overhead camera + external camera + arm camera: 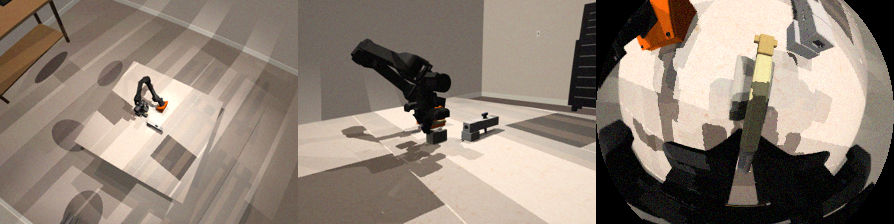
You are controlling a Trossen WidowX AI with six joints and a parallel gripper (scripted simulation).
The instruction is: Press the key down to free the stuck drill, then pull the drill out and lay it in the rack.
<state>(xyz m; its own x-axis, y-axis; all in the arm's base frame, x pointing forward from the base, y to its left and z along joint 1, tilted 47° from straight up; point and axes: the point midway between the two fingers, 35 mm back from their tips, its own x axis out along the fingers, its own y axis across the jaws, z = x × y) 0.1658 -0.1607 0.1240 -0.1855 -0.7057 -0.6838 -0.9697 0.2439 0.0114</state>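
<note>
My gripper (142,112) (427,129) (745,132) is shut on the drill (442,121) (761,72), a yellow-olive bar with a tan crosspiece at its far end. The drill is out of the housing and held above the table. The rack (436,137) (742,75), a small grey block, stands just under the drill and fingers; in the wrist view the drill passes over its right side. The grey housing (159,128) (481,123) (809,31) stands apart, its round hole free. The black T-shaped key (484,114) stands up from its top. The fingertips are partly hidden.
The arm's orange base (162,106) (438,125) (671,27) is behind the gripper. The housing rests on a grey foot block (470,136) beside the rack. A wooden shelf unit (29,46) and a black cabinet (585,63) stand far off.
</note>
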